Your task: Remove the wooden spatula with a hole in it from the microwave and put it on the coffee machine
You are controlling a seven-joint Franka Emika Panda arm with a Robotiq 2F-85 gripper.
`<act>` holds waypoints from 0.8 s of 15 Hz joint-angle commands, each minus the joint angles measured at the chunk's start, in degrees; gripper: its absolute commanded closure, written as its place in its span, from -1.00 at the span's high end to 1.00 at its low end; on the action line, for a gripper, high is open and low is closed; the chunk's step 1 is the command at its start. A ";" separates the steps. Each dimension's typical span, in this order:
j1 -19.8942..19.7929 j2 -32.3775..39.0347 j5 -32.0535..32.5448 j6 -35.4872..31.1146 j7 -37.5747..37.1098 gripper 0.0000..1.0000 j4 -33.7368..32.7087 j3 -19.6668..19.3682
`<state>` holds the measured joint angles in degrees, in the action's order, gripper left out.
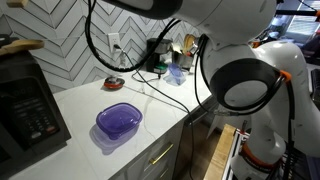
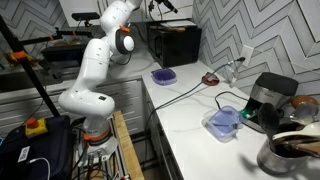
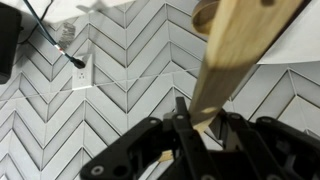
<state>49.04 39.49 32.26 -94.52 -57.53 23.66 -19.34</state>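
Wooden spatula [image 3: 225,60] is held by the gripper [image 3: 197,125]. In the wrist view the two fingers are closed on its narrow lower part, and the wood widens as it goes up and to the right, out of the picture. A rounded shape at the top edge may be the hole, but the frame cuts it, so I cannot be sure. Holding it by the narrow part seems sensible, because the wide end is then free to be laid down first.

Behind the tool there is only the tiled wall [image 3: 120,90] with a wall socket [image 3: 80,72], so it hangs in the air and touches nothing else. In an exterior view the arm reaches high above the microwave [image 2: 178,45]. I judge the taking out as done and the carrying as the step in hand.

The coffee machine [image 2: 270,98] stands well apart, toward the opposite end of the white counter [image 1: 80,110]. Its flat top looks bare, a fair place for a flat tool.

Between the two machines a purple bowl [image 1: 118,120] sits on the counter and looks empty. A blue container [image 2: 222,122] lies just beside the coffee machine, and I cannot tell what is in it. A metal pot [image 2: 290,155] near the machine seems to hold other wooden utensils.
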 commanded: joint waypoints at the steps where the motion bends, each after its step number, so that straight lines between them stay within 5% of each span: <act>1: 2.43 -3.42 2.71 11.34 -2.58 -0.88 -0.28 -0.71; 5: 4.25 -5.16 4.59 24.98 -11.71 -0.88 -1.51 0.21; 6: 2.52 -4.29 4.63 20.26 -7.56 -0.52 -1.63 1.17; 9: 3.45 -4.91 4.69 23.39 -10.56 -0.52 -1.69 1.28; 10: 3.45 -4.87 4.69 23.41 -10.85 -0.88 -1.68 1.28; 12: 2.63 -4.64 6.67 26.46 -13.71 -0.88 -1.61 -0.29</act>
<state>52.74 34.85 36.43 -71.09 -68.72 22.06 -19.44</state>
